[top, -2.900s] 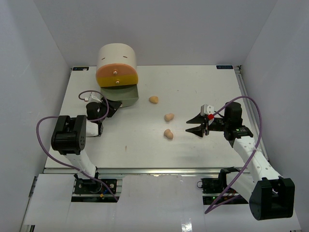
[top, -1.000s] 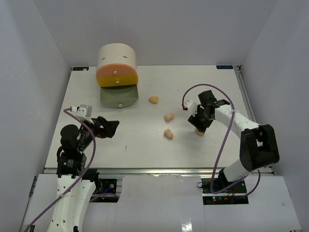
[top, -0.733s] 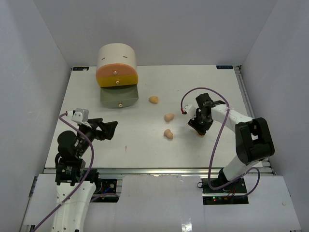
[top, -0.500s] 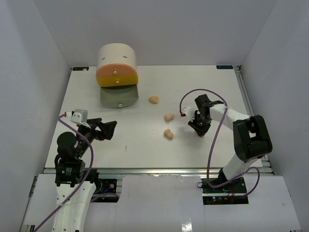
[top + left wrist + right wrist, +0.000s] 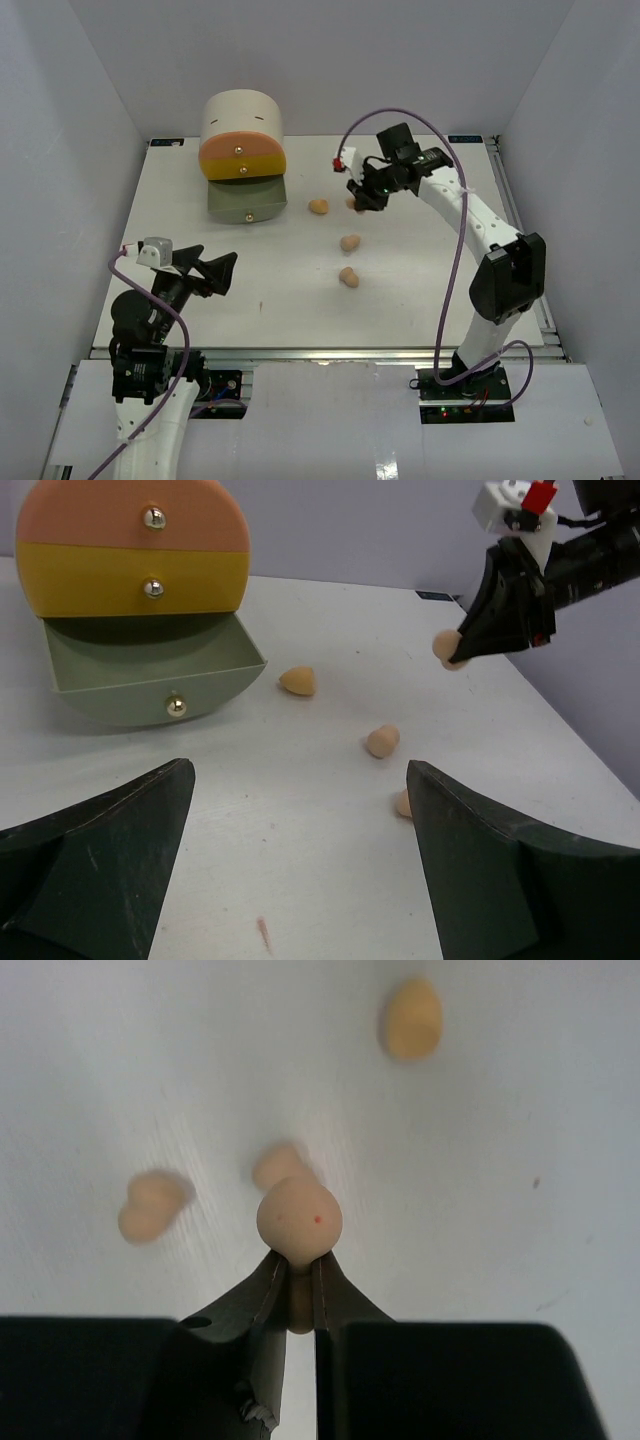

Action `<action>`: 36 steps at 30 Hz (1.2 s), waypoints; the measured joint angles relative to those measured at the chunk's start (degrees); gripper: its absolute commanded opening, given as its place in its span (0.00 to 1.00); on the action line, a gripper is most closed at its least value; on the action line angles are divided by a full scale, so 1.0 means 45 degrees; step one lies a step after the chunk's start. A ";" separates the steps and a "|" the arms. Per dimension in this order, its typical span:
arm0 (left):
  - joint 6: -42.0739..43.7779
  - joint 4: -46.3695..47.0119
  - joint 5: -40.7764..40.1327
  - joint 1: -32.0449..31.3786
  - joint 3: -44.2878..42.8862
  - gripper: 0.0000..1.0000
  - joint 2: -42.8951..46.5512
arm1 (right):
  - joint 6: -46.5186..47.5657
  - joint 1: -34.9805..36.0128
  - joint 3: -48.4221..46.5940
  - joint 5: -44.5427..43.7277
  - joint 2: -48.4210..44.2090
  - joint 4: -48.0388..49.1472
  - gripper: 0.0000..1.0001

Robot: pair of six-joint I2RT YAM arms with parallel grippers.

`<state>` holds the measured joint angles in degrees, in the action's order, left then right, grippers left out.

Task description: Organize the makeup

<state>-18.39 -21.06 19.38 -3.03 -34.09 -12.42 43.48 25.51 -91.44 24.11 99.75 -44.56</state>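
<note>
**Top view.** My right fingers (image 5: 357,197) pinch one tan sponge (image 5: 351,203), held above the far tabletop (image 5: 430,300) at 3 o'clock of the farthest loose sponge (image 5: 318,206). Half a second ago they were low, at 4 o'clock of the middle sponge (image 5: 350,242). The middle sponge and the near sponge (image 5: 348,278) have not moved. My left fingers (image 5: 217,268) stand wide between 8 and 9 o'clock, touching nothing, much as before.

**Left wrist view.** The green drawer (image 5: 150,670) of the drawer unit (image 5: 130,550) is open at 10 o'clock. The held sponge (image 5: 449,649) hangs at 2 o'clock, clear of the tabletop.

**Right wrist view.** The fingers (image 5: 298,1272) are narrowed on the sponge's (image 5: 300,1218) thin end. The three loose sponges lie blurred beyond it.
</note>
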 measured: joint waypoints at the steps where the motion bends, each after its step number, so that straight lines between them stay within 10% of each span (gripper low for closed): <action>1: -0.0010 -0.0003 -0.0071 0.0000 0.0000 0.98 0.0147 | -0.0058 0.0389 -0.0915 0.0089 0.0334 -0.0146 0.08; 8: -0.0030 0.0014 -0.0572 -0.0010 0.0069 0.98 0.0829 | -0.0415 0.2812 -0.7467 -0.0381 0.4582 0.0549 0.08; 16: -0.0055 -0.0005 -0.0916 -0.0020 0.0165 0.98 0.0882 | -0.1338 0.4209 -0.7628 -0.2098 0.6339 0.4147 0.08; 36: -0.0058 0.0039 -0.0434 -0.0020 0.0185 0.98 0.0722 | -0.2909 0.4325 -0.6453 -0.3709 0.7631 0.7661 0.74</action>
<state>-18.66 -20.88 17.43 -3.11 -33.26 -9.17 30.39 44.97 -120.48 7.42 134.09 -10.09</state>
